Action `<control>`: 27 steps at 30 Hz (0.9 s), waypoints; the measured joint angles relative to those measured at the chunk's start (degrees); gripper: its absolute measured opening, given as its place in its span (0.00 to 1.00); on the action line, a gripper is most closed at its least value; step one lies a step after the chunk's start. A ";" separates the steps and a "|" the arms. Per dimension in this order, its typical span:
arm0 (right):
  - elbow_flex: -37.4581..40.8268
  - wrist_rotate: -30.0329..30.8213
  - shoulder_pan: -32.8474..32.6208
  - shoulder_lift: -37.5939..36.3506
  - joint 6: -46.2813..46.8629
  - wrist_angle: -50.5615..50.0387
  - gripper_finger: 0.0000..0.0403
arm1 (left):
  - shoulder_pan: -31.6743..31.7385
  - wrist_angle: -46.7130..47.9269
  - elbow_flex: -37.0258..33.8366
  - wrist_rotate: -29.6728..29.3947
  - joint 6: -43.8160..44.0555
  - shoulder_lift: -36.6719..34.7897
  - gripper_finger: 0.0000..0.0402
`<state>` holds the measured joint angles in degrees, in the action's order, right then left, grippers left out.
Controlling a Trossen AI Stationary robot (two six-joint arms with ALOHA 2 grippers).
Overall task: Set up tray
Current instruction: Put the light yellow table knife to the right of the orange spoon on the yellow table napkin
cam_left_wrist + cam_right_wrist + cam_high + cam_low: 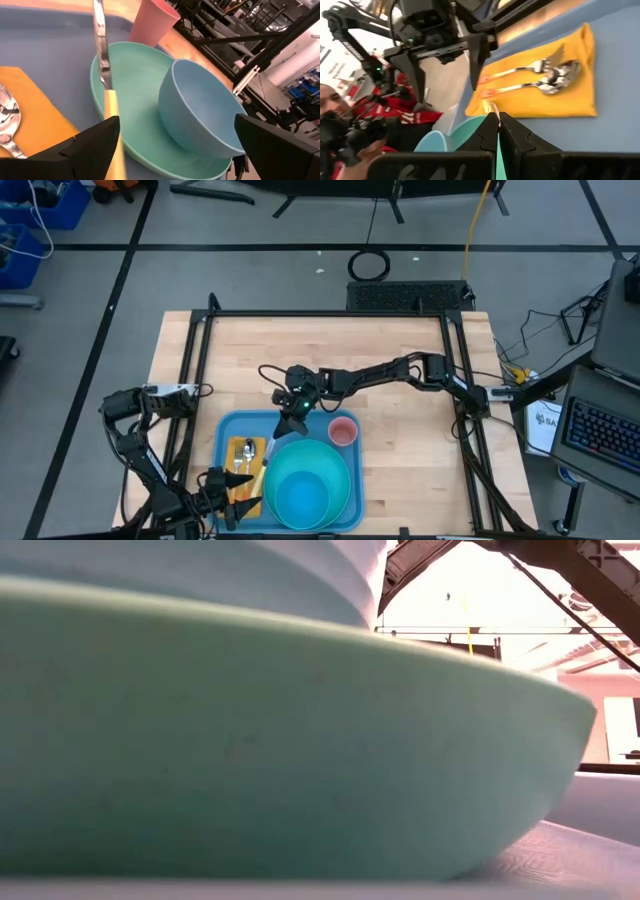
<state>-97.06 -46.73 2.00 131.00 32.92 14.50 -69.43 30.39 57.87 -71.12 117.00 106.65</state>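
The blue tray [228, 430] lies at the table's near middle. On it a blue bowl [200, 110] sits in a turquoise plate [135, 100], with a pink cup [343, 431] behind them. An orange napkin [545, 85] on the tray carries a fork [520, 70] and a spoon [545, 87]. My right gripper [297, 408], over the tray's far edge, is shut on a yellow-handled knife [102, 55]. My left gripper [177, 120] stands open at the tray's near left corner [232, 490], with the knife's handle [112, 115] beside one finger. My right gripper pinches the knife between its two shut fingers [498, 117], at the blade's end, which leaves the left wrist view at the top. The knife slants from there toward my left gripper, handle end lowest, over the plate's left rim. I cannot tell whether my left gripper's finger [85, 145] touches the handle.
Bare wooden table [400, 380] lies beyond and to the right of the tray, framed by the black rails [455, 380]. The plate [250, 740] and bowl [250, 580] fill the low view. A person in red sleeves [395, 115] sits beyond the table's near edge.
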 joint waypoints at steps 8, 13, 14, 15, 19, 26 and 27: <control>-0.02 -0.10 -0.24 0.00 0.88 2.15 0.00 | -0.13 -0.04 -0.02 -0.95 -0.32 0.02 0.99; -0.02 0.69 -0.24 0.00 0.69 1.14 0.00 | -0.13 -0.08 -0.02 -0.95 -0.10 0.02 0.99; -0.02 0.92 -0.24 0.00 0.83 1.13 0.00 | -0.13 -0.07 -0.02 -0.95 -0.07 0.02 0.99; -0.02 1.04 -0.26 0.00 0.85 1.15 0.00 | -0.13 -0.07 -0.02 -0.95 -0.07 0.02 0.99; -0.02 1.70 -0.37 0.00 0.86 1.03 0.00 | -0.13 -0.07 -0.02 -0.95 -0.07 0.02 0.99; -0.04 4.80 -0.92 0.00 0.61 -0.36 0.00 | -0.13 -0.05 -0.02 -0.97 0.06 0.02 0.99; -0.04 4.95 -0.94 0.00 0.60 -0.67 0.00 | -0.13 -0.04 -0.02 -0.97 0.06 0.04 0.99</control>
<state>-97.10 -41.78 1.06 131.00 33.51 13.83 -69.56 30.35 57.84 -72.10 117.05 106.69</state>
